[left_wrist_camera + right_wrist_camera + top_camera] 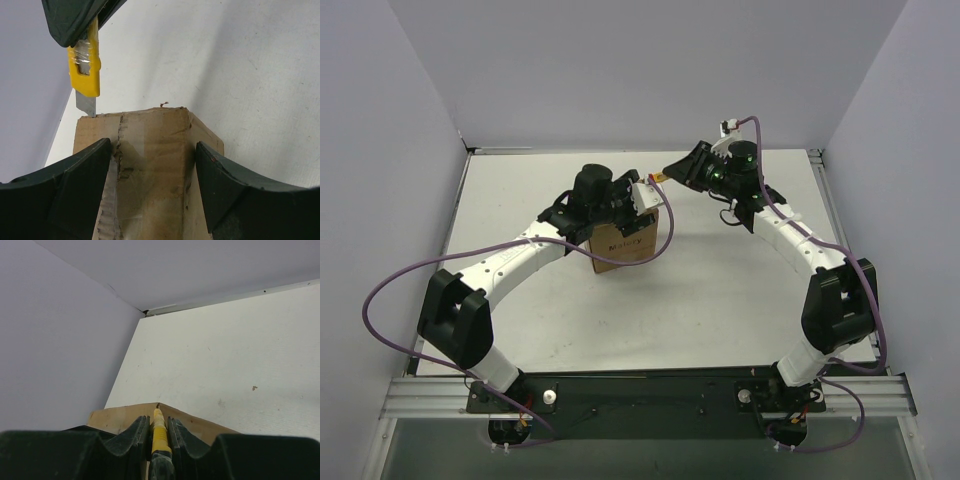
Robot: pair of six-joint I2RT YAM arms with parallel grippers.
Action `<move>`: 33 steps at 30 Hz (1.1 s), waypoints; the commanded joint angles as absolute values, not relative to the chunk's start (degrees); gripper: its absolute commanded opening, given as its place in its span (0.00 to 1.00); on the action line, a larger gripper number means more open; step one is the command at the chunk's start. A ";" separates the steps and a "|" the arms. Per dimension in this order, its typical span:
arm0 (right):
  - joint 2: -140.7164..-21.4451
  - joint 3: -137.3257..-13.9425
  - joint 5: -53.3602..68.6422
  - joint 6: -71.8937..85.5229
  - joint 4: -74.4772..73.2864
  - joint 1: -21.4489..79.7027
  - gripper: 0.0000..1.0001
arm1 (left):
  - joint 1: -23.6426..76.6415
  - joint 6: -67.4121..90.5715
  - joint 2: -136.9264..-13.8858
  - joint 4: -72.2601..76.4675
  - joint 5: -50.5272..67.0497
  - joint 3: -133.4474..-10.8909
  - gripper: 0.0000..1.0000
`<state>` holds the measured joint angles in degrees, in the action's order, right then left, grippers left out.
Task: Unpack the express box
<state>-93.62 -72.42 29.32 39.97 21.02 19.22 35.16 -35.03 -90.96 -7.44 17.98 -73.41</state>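
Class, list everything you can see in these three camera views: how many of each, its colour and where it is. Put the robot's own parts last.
express box: one, brown cardboard with a taped top, mid-table under the left gripper
utility knife: one, yellow with a bare blade, tip at the box's far top edge
table: one, white, under everything
walls: three, pale lilac-grey, around the table
cables: two, purple, one along each arm
arms: two, white and black, rising from the near edge
left gripper: one, black, fingers spread wide over the box top
right gripper: one, black, closed on the knife
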 commanded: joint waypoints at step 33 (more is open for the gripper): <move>-87.72 -71.90 35.07 34.63 11.78 17.84 0.00 | 34.80 -30.85 -95.80 -8.70 9.58 -76.55 0.68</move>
<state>-91.22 -72.79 31.16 35.81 15.16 17.93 35.86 -31.81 -93.45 -6.57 15.33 -75.55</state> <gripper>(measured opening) 0.185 0.695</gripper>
